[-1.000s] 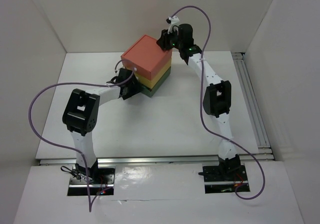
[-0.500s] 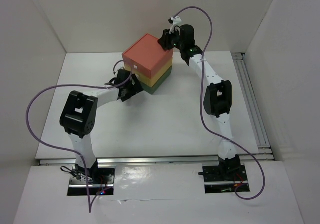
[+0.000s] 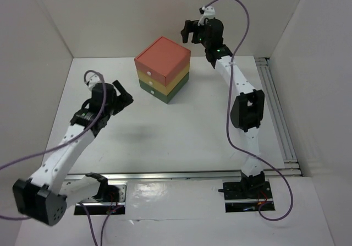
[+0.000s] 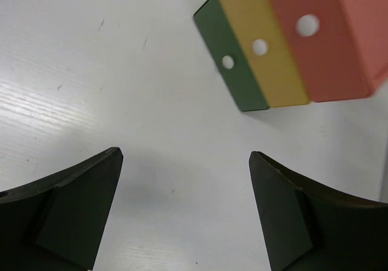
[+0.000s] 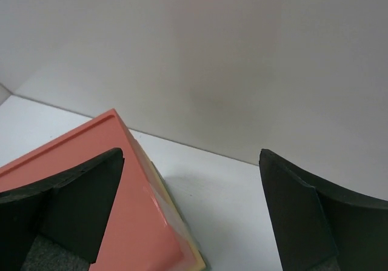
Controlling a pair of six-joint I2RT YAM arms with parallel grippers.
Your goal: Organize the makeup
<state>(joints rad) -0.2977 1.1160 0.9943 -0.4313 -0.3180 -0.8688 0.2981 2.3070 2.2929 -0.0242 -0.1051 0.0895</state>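
No makeup shows in any view; it is hidden or out of view. The red, yellow and green drawer box (image 3: 163,69) stands at the back middle of the table with all three drawer fronts flush. My left gripper (image 3: 122,94) hovers to the box's left, apart from it, open and empty. In the left wrist view the left gripper (image 4: 185,156) hangs over bare table, with the box (image 4: 291,46) ahead to the right. My right gripper (image 3: 187,32) is raised behind the box's back corner, open and empty. In the right wrist view the right gripper (image 5: 191,154) points nearly level past the box's red top (image 5: 109,204).
White walls (image 3: 165,15) close in the table at the back and on both sides. A metal rail (image 3: 278,114) runs along the table's right edge. Purple cables loop over both arms.
My left arm has pulled back to the left, away from the box's front, and its jaws have opened wide. My right gripper has lifted off the box's back corner and opened.
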